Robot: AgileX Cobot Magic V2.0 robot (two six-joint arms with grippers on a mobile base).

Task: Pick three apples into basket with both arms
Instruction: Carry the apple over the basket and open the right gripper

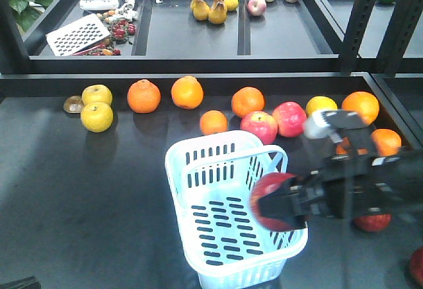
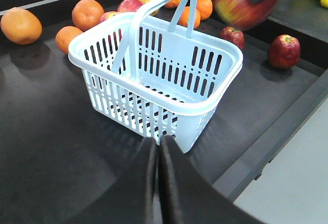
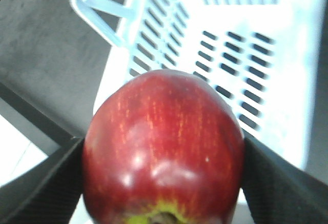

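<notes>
Dark red apple (image 3: 164,147) fills the right wrist view, clamped between the black pads of the right claw (image 1: 279,204) and held over the right rim of the basket (image 1: 198,153). That basket stands near the front edge of the desk (image 1: 99,190). A second apple (image 2: 232,37) and third apple (image 2: 284,51) lie toward the desk's right edge, apart from the basket. Left claw (image 2: 158,152) hangs before the basket, fingers pressed together, empty.

Black table (image 1: 79,203) w/ raised rim. Basket (image 1: 228,270) sits approx ctr. Oranges (image 1: 187,92) in a row at 12. Yellow fruits (image 1: 97,117) + brown one (image 1: 73,104) at 10. Pink apples (image 1: 259,127) at 1, near basket. Dark apples (image 2: 283,51) at 3–4, apart from it.
</notes>
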